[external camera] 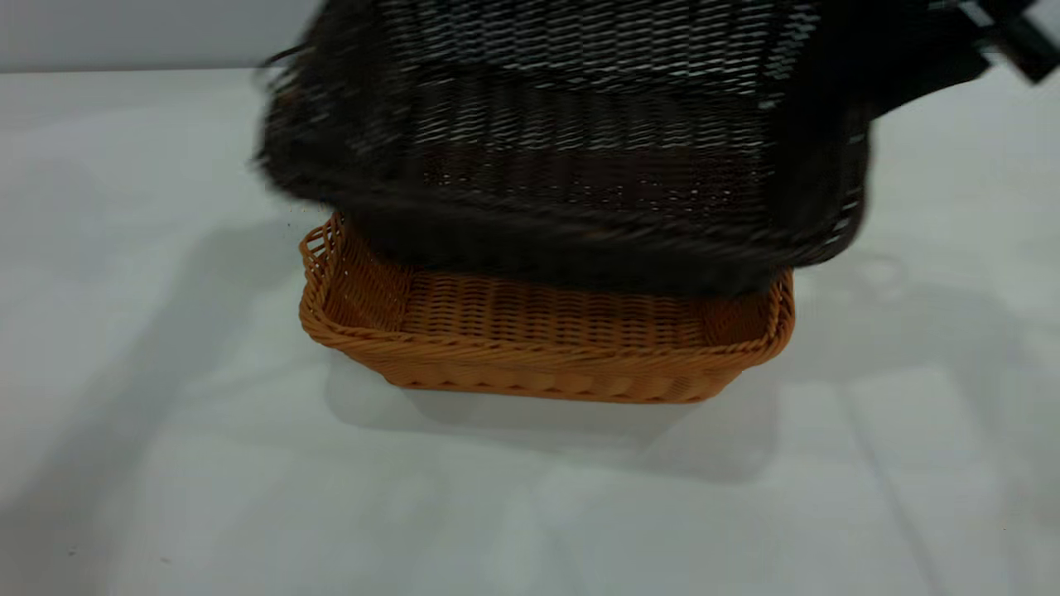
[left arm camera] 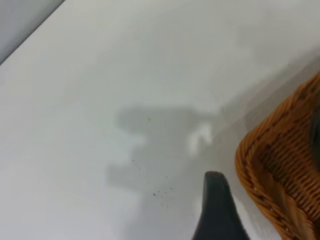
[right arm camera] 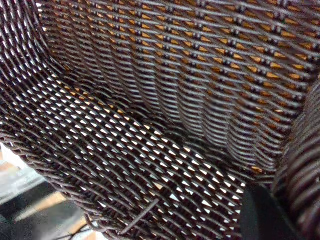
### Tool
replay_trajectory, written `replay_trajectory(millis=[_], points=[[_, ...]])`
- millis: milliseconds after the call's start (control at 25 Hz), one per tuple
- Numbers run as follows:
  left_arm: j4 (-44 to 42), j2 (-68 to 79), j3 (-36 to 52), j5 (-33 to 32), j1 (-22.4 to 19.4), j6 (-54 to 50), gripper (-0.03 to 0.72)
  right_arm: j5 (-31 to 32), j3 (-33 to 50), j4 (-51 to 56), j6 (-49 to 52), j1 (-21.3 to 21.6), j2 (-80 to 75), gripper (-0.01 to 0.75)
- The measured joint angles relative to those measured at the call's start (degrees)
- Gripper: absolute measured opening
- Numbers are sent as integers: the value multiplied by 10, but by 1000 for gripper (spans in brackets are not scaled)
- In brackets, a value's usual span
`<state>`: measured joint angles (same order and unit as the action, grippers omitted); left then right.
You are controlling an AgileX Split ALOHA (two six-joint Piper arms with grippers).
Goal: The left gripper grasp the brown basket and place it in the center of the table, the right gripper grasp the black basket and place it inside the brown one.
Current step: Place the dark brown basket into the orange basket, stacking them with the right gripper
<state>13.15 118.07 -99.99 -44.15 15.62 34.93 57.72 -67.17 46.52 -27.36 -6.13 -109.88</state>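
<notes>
The brown basket (external camera: 538,339) stands upright on the table (external camera: 149,414), near its middle. The black basket (external camera: 571,141) hangs tilted in the air just above and behind it, covering its far side. My right gripper (right arm camera: 286,212) is shut on the black basket's rim (right arm camera: 305,165), with one finger (right arm camera: 262,217) inside against the wall; the right arm (external camera: 1014,33) comes in from the upper right. My left gripper (left arm camera: 235,220) is out of the exterior view; in its wrist view one dark finger (left arm camera: 216,210) is high over the table beside a corner of the brown basket (left arm camera: 285,165), apart from it and holding nothing.
The white table (left arm camera: 100,100) stretches bare to the left, right and front of the brown basket. A grey wall (external camera: 124,33) runs along the far edge. Through the black weave, the orange-brown basket (right arm camera: 270,65) shows underneath.
</notes>
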Motion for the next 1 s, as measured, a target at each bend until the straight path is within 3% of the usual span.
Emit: replay_trajectory(millis=[240, 640, 1000], points=[[4, 0, 0, 0, 0, -1, 437, -37, 0, -1, 2, -52, -39, 85], [5, 0, 0, 0, 0, -1, 437, -70, -4, 0, -1, -52, -62, 85], [6, 0, 0, -3, 0, -2, 437, -104, -4, -23, -10, -20, -69, 85]])
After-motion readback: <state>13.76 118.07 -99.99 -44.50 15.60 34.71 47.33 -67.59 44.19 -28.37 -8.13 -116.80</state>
